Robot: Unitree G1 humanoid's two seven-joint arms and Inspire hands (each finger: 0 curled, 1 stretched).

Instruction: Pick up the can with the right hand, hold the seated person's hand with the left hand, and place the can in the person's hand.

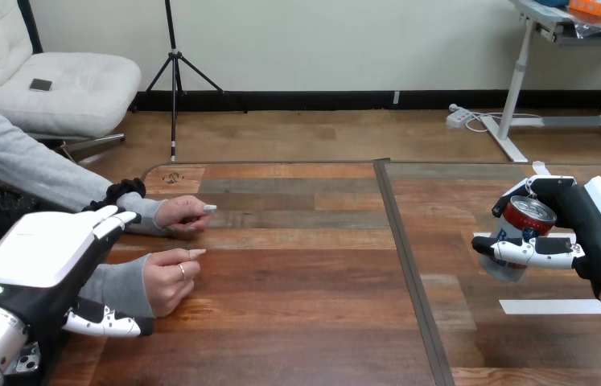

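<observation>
Handover, approach stage. The right hand [594, 229] has its fingers and thumb clamped round the can [524, 232], which sits tilted in the grip, its top turned up and to the right, above the right part of the counter [305, 322] and well apart from the person. The left hand [39, 253] lies at the person's near wrist: its fingers [116, 217] are straight and reach over the sleeve, the thumb lies on the near side of it, and nothing is yet curled round the wrist – whether they touch cannot be told. The person's near hand [170, 277] and far hand [184, 213] both rest on the counter, loosely curled, so no open palm is offered.

By judgement, 2 moves remain. First, close the left hand gently round the near hand or wrist and wait until the palm faces up. Then bring the can across low and slowly, level it so that its base meets the palm, and loosen the right fingers only once the person's fingers wrap it – a tilted or early release would likely let the can roll off
</observation>
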